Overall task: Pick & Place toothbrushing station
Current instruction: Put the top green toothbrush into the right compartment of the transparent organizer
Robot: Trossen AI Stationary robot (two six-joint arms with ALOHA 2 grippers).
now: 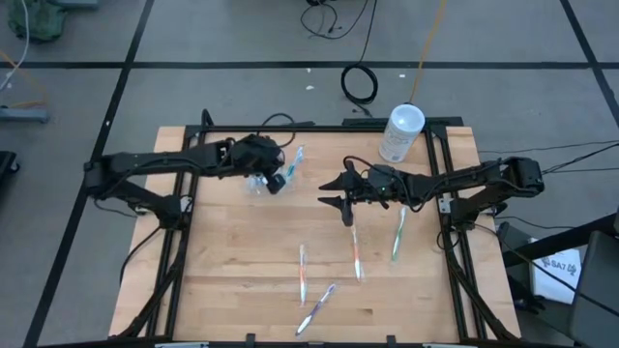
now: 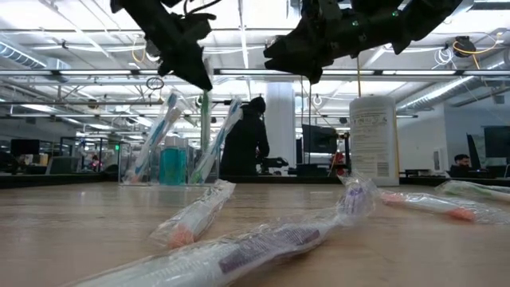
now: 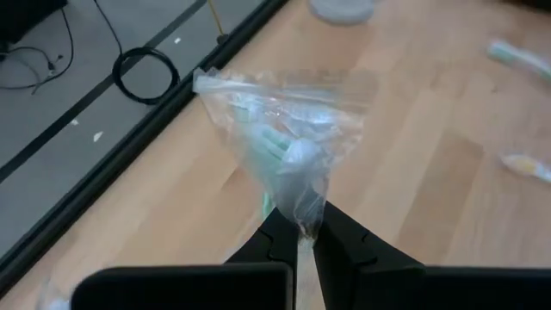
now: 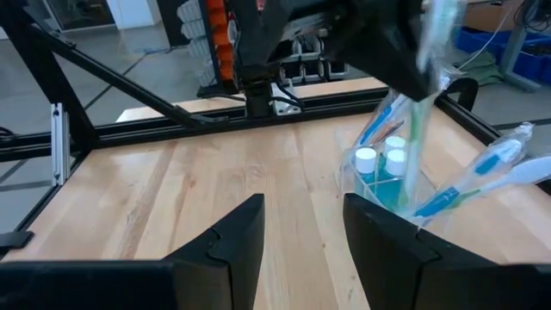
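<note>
The clear plastic cup (image 1: pixel 257 184) stands on the table's far left part; it also shows in the right wrist view (image 4: pixel 385 182) and the low view (image 2: pixel 170 164). It holds small white-capped bottles and wrapped toothbrushes that lean on its rim. My left gripper (image 1: pixel 277 176) is above the cup, shut on a wrapped toothbrush (image 3: pixel 288 146). My right gripper (image 1: pixel 338 190) is open and empty, right of the cup, its fingers (image 4: pixel 232 237) pointing toward it. My left gripper pinches the wrapped toothbrush between its two fingers (image 3: pixel 277 237), on the clear wrapper around the handle (image 3: pixel 303 213). In the right wrist view the brush (image 4: pixel 419 95) hangs steeply below the gripper, its lower end down in the cup.
A white canister (image 1: pixel 401 132) stands at the far right. Several wrapped toothbrushes lie on the near half of the table: (image 1: pixel 303 272), (image 1: pixel 356 253), (image 1: pixel 397 236), (image 1: pixel 317 307). Black frame rails run along the table's edges. A person (image 2: pixel 245 139) stands in the room behind.
</note>
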